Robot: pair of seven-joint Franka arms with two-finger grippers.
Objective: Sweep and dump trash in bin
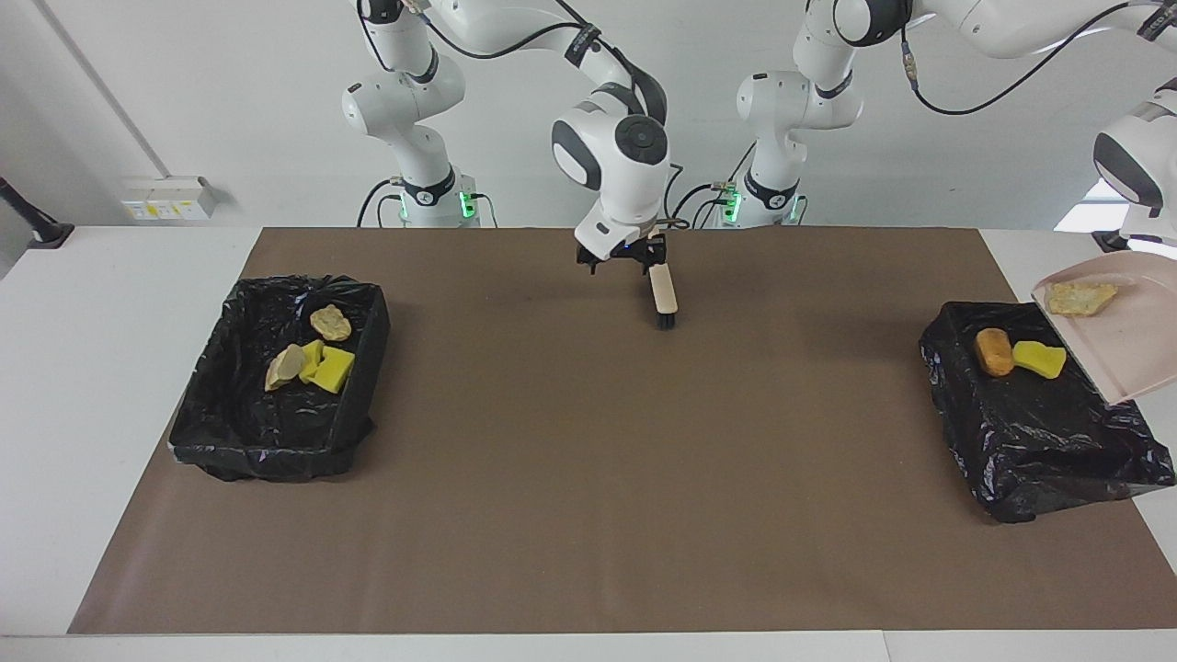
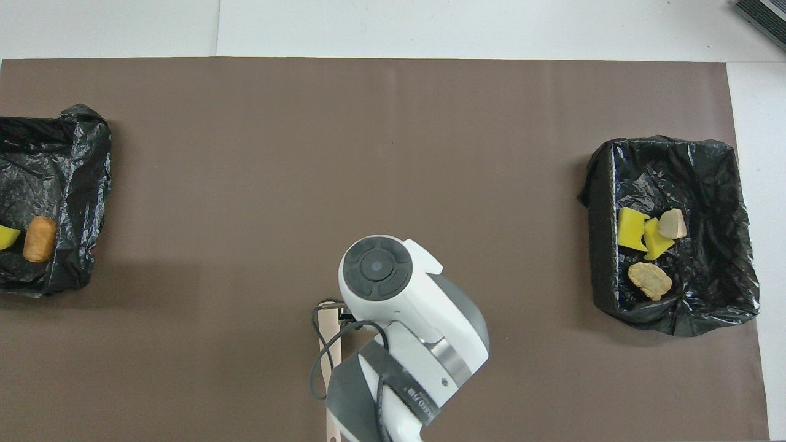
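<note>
**Dump at the second bin nearly done, one scrap left in the pan**

Progress: no trash lies loose on the brown mat [image 1: 588, 460], so I judge the sweeping finished. The pink dustpan [image 1: 1136, 354] hangs tilted at the frame edge, mid-height, over the bin at the left arm's end [image 1: 1039, 460]. A golden-brown chunk [image 1: 994, 352] and a yellow sponge piece [image 1: 1039, 359] lie in that bin. One tan scrap [image 1: 1081, 297] sits high in the pan, not yet out. Left to do: shed that scrap, then set the pan down.

Tools: the left tool is out of frame. The pan is held aloft under that arm's wrist, so I take it as clamped on the pan's handle. The right tool [image 1: 618, 259], top centre of the facing view, stands with jaws apart just beside the wooden brush [image 1: 663, 292], which lies on the mat unheld.

Count:
- bins, black-bagged: two
- scraps: seven in all
- in the bin at the right arm's end [image 1: 276, 455]: four, namely two yellow sponge pieces and two tan chunks
- in the other bin: two
- in the pan: one
- brush: one; dustpan: one
</note>
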